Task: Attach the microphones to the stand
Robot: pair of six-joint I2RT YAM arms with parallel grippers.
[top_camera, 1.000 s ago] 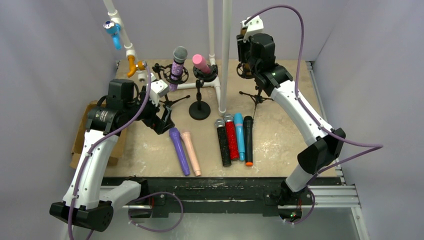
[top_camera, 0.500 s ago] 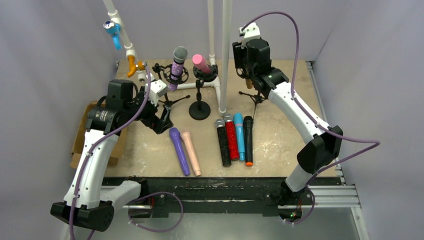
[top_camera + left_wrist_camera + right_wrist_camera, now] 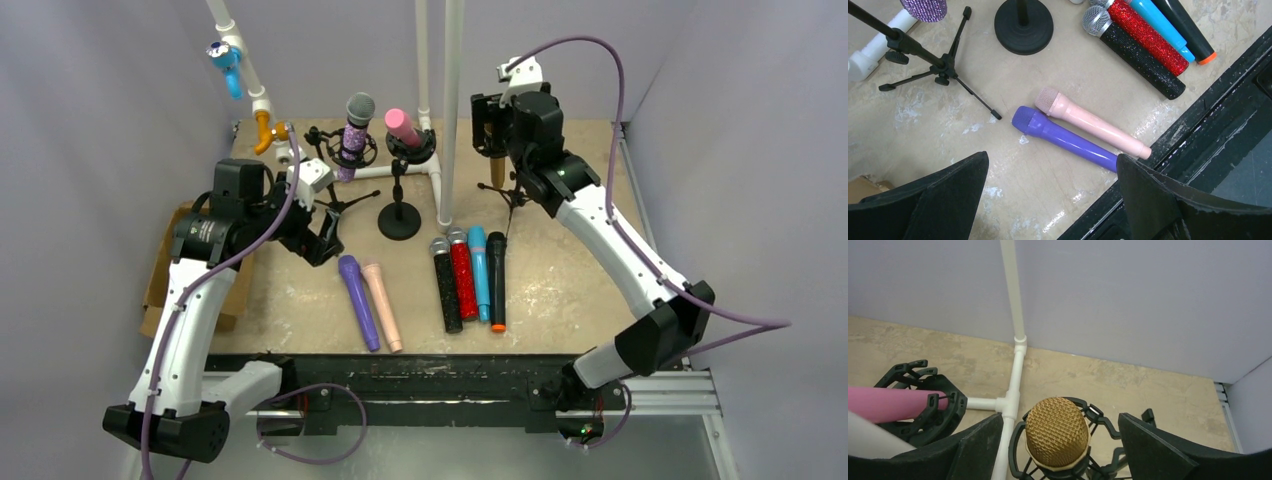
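Gold mic (image 3: 1057, 437) seated in mount (image 3: 1099, 421), hence right gripper (image 3: 1062, 447) spread wide above it, holding nothing. Left gripper (image 3: 1052, 175) agape, empty, off beside purple mic (image 3: 1063, 137).

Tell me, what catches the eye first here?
A gold microphone stands in a black cradle, between the right claw's open fingers. Six colourful microphones lie on the table: a purple one beside a peach one, then a row of four.

Left gripper (image 3: 1052, 159) and right gripper (image 3: 1060, 416) — fingers spread wide.
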